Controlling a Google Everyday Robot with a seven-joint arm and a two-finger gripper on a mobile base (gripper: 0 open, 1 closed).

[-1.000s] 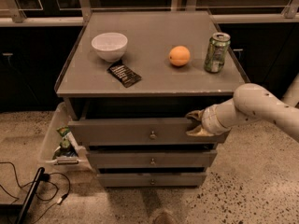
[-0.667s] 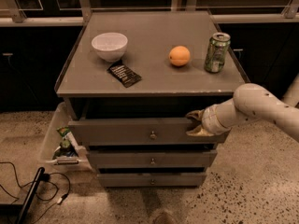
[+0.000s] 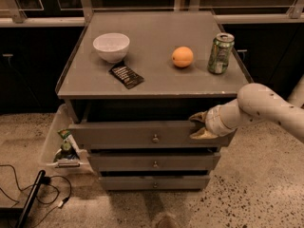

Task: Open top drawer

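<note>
The top drawer (image 3: pixel 142 134) is the widest grey front of three, with a small round metal knob (image 3: pixel 155 138) at its centre. It stands pulled out a little from under the table top, with a dark gap above it. My gripper (image 3: pixel 198 127) is at the right end of this drawer front, coming in from the right on a white arm (image 3: pixel 259 106). One fingertip (image 3: pixel 197 118) lies over the front's top edge and the other on its face, and the gripper is opening to let go of the front panel.
On the grey table top (image 3: pixel 156 80) are a white bowl (image 3: pixel 111 46), a dark snack packet (image 3: pixel 126 75), an orange (image 3: pixel 182 57) and a green can (image 3: pixel 221 53). Two narrower drawers (image 3: pixel 155 163) lie below. A white bin (image 3: pixel 59 144) and cables (image 3: pixel 28 194) are on the floor at the left.
</note>
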